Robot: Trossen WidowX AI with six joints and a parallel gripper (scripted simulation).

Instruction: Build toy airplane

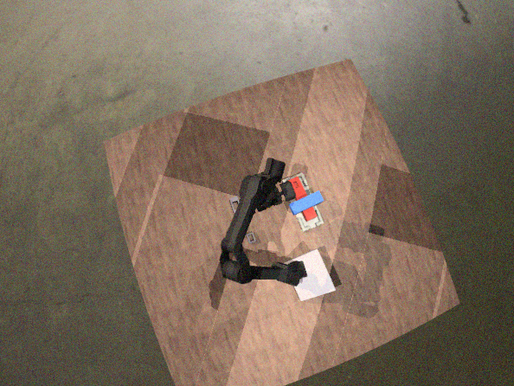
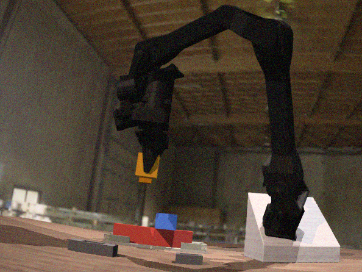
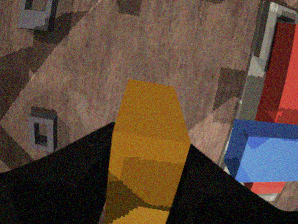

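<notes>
The tail fin (image 2: pixel 147 175) (image 3: pixel 149 117) hangs clamped in the pincer (image 2: pixel 148 171) (image 3: pixel 143 137), above the red fuselage (image 1: pixel 297 187) (image 2: pixel 137 234) (image 3: pixel 288 75).

Relative to the long red fuselage block (image 1: pixel 310 214) (image 2: pixel 137 234) (image 3: pixel 289 95): blue bar-shaped wing (image 1: pixel 306 202) (image 2: pixel 166 221) (image 3: pixel 267 159) above; orange-yellow tail fin (image 2: pixel 147 176) (image 3: pixel 150 120) higher; pale grey-green rectangular cradle (image 1: pixel 313 224) (image 2: pixel 194 247) (image 3: pixel 248 97) beneath.

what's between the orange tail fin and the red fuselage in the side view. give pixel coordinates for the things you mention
Just air: in the exterior view the tail fin (image 2: pixel 139 171) (image 3: pixel 150 115), gripped by the gripper (image 2: pixel 148 171), hangs above the fuselage (image 2: pixel 134 233) (image 1: pixel 310 214), nothing solid showing in the gap.
</notes>
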